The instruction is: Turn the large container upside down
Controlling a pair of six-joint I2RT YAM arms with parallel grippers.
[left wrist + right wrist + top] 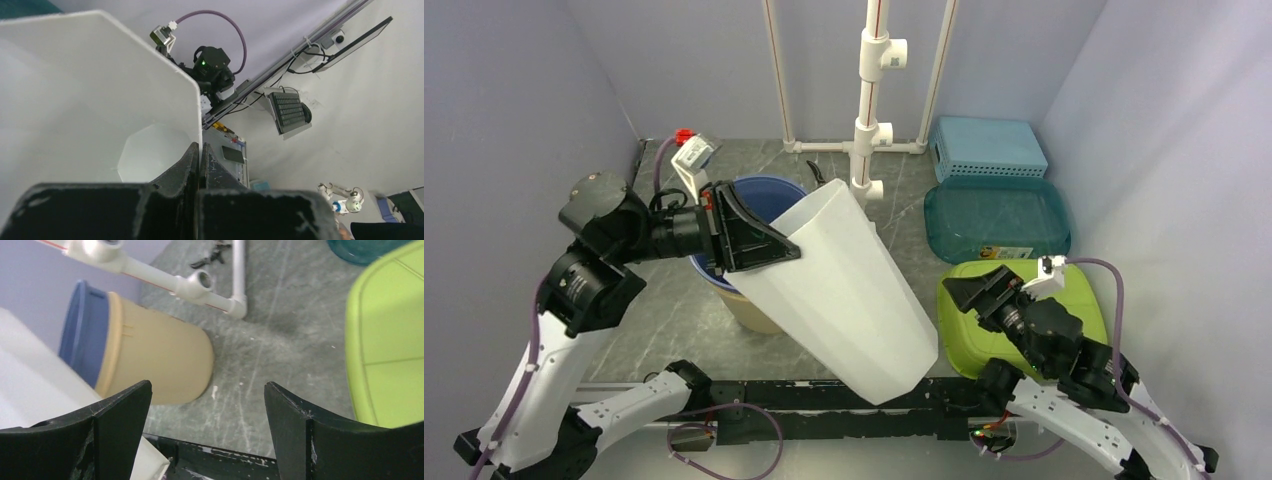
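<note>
The large container (844, 290) is a tall white faceted bin. It is off the table and tilted, with its open mouth up toward the left and its base down near the front rail. My left gripper (784, 250) is shut on the rim wall at the mouth. In the left wrist view the fingers (201, 147) pinch that thin wall, and the container's inside (90, 90) fills the left half. My right gripper (969, 290) hangs open to the right of the container, with nothing between its fingers (207, 390). The container's lower corner (30, 370) shows at the left.
A tan bucket with a blue rim (754, 200) stands behind and under the tilted container (150, 360). A white pipe frame (869, 100) rises at the back. A green lid (964, 335) lies under the right arm, with a teal lid (994, 215) and a light blue basket (986, 147) beyond it.
</note>
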